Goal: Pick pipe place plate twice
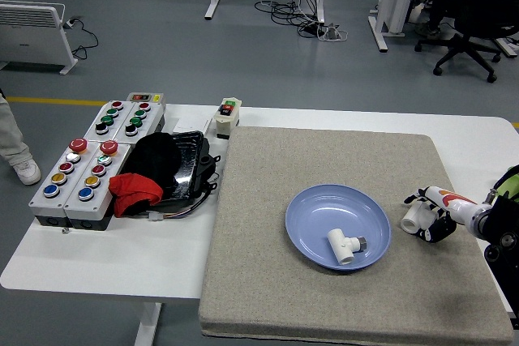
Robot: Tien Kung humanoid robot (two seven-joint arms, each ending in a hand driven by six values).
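Note:
A blue plate [308,229] lies on the grey mat right of centre. A white T-shaped pipe fitting [345,245] lies inside it, toward its lower right. A second white pipe piece [412,217] lies on the mat just right of the plate. My right hand [432,215] comes in from the right edge and is down at this pipe, its fingers curled around it. The pipe still rests on the mat. My left arm is out of view.
The grey mat [259,297] covers the table's right half. On the left stand button boxes [79,172], a black tray with black and red cloth [158,172], and a small switch box [228,116]. A person's leg [16,151] shows at the far left.

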